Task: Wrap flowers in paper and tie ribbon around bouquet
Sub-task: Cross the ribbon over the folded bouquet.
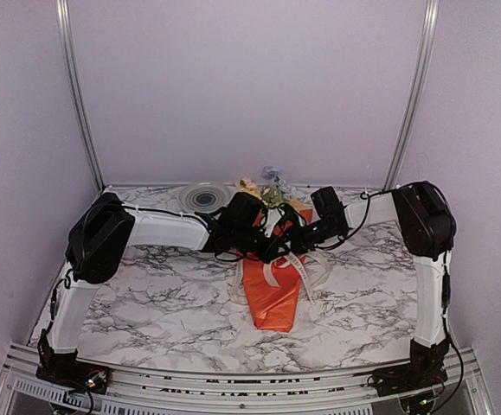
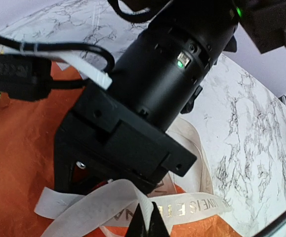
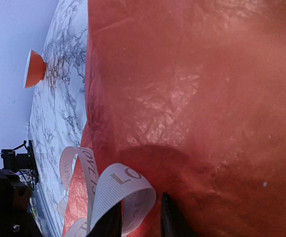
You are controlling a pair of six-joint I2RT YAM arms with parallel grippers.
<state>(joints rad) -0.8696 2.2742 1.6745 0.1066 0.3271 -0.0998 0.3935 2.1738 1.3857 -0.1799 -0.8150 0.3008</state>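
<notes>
Ribbon (image 3: 123, 185) loop sits between the right gripper's (image 3: 142, 203) spread fingers, running 9-to-3 across the 12-to-6 bouquet (image 1: 272, 303); left gripper's (image 2: 147, 219) clamped shut.

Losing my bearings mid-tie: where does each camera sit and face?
Top external: above and behind the robot, looking down at the table; left arm and right arm meet over the bouquet.
Left wrist: faces the ribbon past the shut left gripper; right arm fills it.
Right wrist: close over the paper, right gripper astride a ribbon loop.
Shared: ribbon on paper.
</notes>
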